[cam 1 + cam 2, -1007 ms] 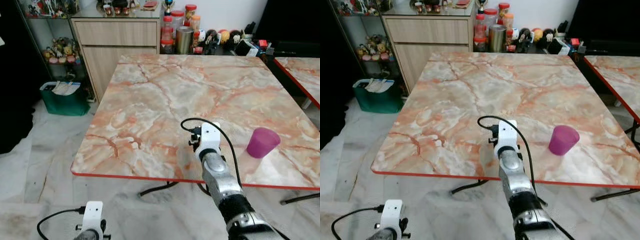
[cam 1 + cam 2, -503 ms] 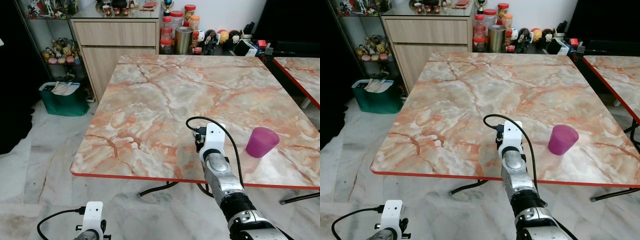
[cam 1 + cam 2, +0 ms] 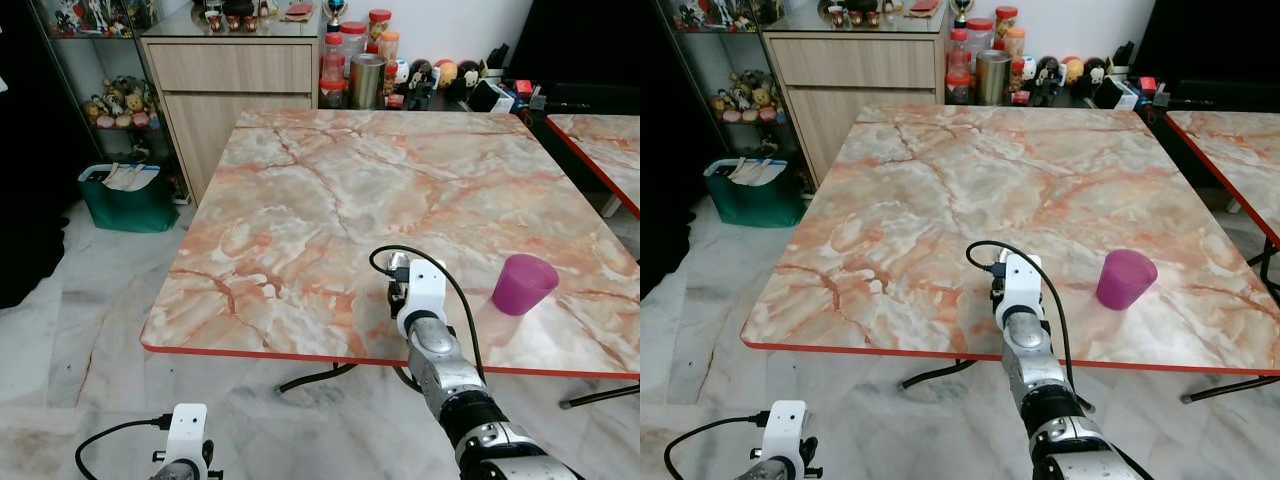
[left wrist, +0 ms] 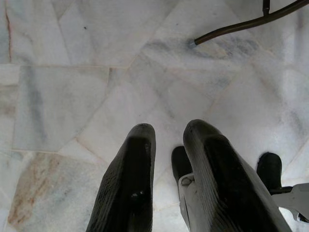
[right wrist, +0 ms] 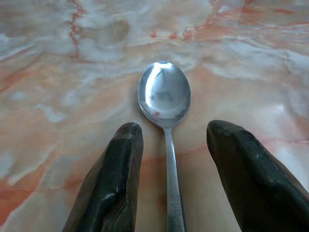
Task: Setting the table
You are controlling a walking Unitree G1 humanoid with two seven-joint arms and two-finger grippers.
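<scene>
A silver spoon (image 5: 165,96) lies flat on the marble table (image 3: 330,190), bowl pointing away, its handle running back between the fingers of my right gripper (image 5: 176,133). That gripper is open; its black fingers (image 5: 118,169) straddle the handle without touching it. From the head, my right arm reaches over the table's front edge, and the spoon's bowl shows past its white wrist camera (image 3: 422,290). A purple cup (image 3: 524,284) stands upright on the table, to the right of that wrist. My left gripper (image 4: 169,133) hangs over the floor, a narrow gap between its fingers, holding nothing.
A wooden cabinet (image 3: 235,85) stands behind the table, with jars, a metal tin (image 3: 368,80) and small toys along the wall. A green bin (image 3: 128,195) sits on the floor at the left. A second table's red edge (image 3: 600,150) is at the right.
My right wrist has shifted a little to the right and then sunk back toward the table's front edge. The cup has stayed put.
</scene>
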